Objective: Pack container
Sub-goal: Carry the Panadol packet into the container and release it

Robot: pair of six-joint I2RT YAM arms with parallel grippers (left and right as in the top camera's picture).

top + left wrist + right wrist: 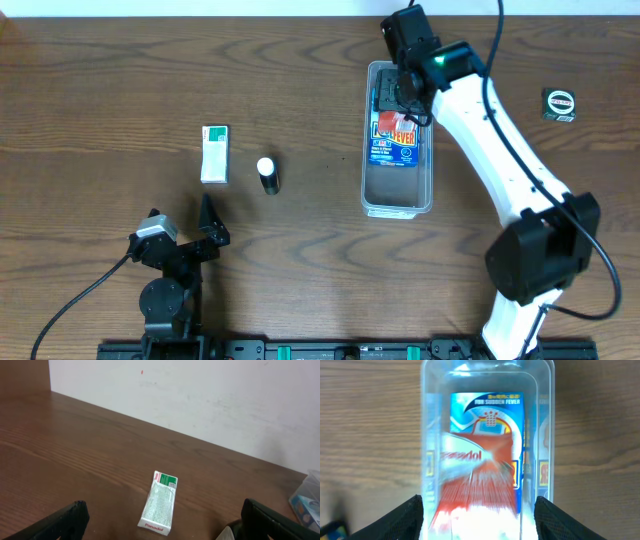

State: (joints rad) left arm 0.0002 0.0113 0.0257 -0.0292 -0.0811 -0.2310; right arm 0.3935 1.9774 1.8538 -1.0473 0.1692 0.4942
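Observation:
The clear plastic container [398,195] lies lengthwise at the right of centre. A blue box [402,150] lies flat inside it, with a red box [393,118] over its far end. My right gripper [405,92] hovers over the container's far end. In the right wrist view it [480,510] is open, its fingers outside both walls of the container [542,420]. The red box [475,485] shows blurred below it, over the blue box [487,407]. My left gripper [180,215] is open and empty near the front edge. A green-and-white box [215,153] lies ahead of it.
A small black bottle with a white cap [268,175] stands between the green-and-white box and the container. A dark green square box lies at the far right. In the left wrist view, the green-and-white box [160,502] lies before the open gripper [164,522].

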